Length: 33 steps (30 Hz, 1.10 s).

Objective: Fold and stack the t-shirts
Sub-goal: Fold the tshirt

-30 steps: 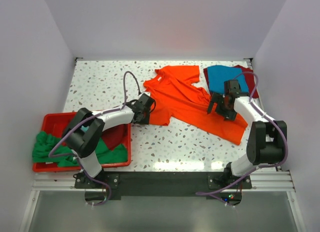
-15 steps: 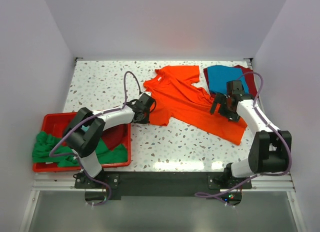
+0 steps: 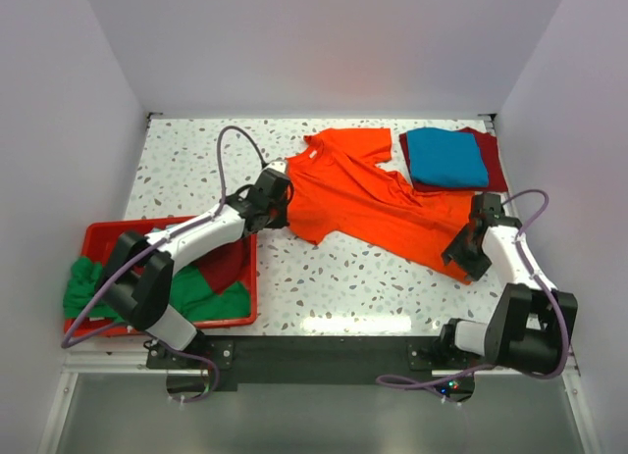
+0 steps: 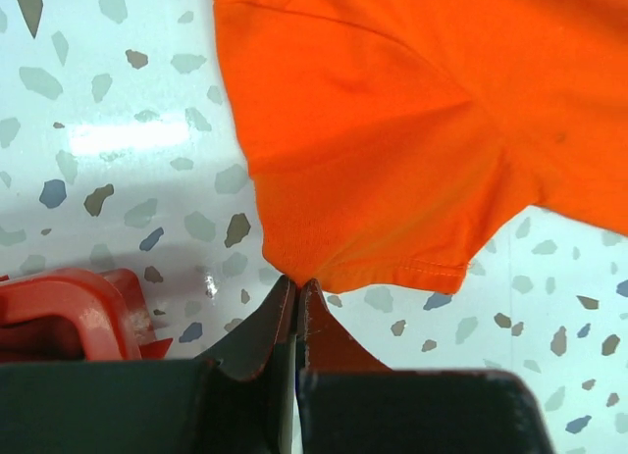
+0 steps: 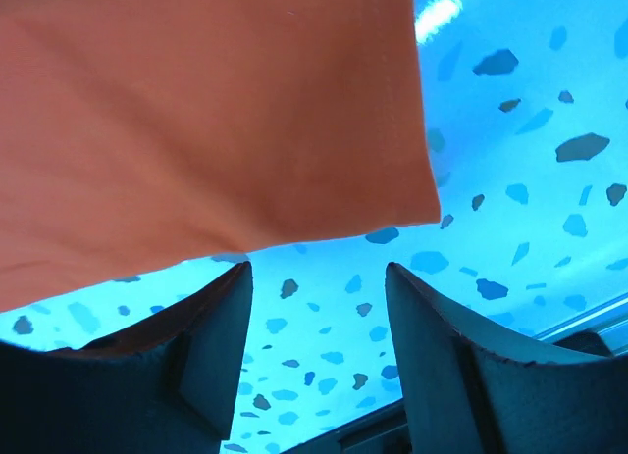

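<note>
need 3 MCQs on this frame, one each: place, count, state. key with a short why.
1. Where does the orange t-shirt lie?
A. on the floor
B. spread out in the middle of the table
C. folded at the far right corner

2. How many t-shirts are piled at the far right corner?
A. two
B. one
C. four

3. The left gripper is
A. wide open over bare tabletop
B. out of every view
C. shut on the orange t-shirt's edge

Key:
1 B: the top view shows it spread out mid-table.
2 A: a blue t-shirt lies on a dark red t-shirt.
3 C: the left wrist view shows the jaws closed, with the hem puckered at their tips.
</note>
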Each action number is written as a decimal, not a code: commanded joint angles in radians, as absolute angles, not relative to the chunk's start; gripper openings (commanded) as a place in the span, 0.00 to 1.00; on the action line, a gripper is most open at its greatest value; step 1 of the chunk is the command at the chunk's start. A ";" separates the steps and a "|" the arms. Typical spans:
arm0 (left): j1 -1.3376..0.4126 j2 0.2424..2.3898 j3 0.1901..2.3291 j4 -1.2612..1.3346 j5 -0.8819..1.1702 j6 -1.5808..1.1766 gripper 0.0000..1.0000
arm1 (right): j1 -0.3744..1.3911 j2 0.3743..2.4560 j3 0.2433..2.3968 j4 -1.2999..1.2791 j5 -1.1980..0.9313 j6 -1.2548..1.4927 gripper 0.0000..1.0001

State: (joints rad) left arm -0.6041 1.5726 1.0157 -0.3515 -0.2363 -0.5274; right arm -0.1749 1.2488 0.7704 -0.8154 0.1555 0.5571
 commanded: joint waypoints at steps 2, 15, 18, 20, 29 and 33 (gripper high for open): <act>-0.588 1.520 0.991 -0.272 -0.186 -0.520 0.00 | -0.245 1.296 0.750 -0.838 0.133 0.612 0.54; -0.515 1.514 0.956 -0.241 -0.132 -0.509 0.00 | -0.337 1.350 0.793 -0.844 0.173 0.614 0.40; -0.511 1.505 0.951 -0.236 -0.132 -0.508 0.00 | -0.336 1.384 0.767 -0.812 0.163 0.623 0.34; -0.511 1.503 0.950 -0.238 -0.132 -0.508 0.00 | -0.337 1.417 0.752 -0.781 0.152 0.629 0.31; -0.506 1.496 0.937 -0.244 -0.138 -0.512 0.00 | -0.337 1.488 0.718 -0.707 0.123 0.656 0.12; -0.500 1.497 0.954 -0.256 -0.137 -0.505 0.00 | -0.336 1.476 0.719 -0.709 0.136 0.643 0.00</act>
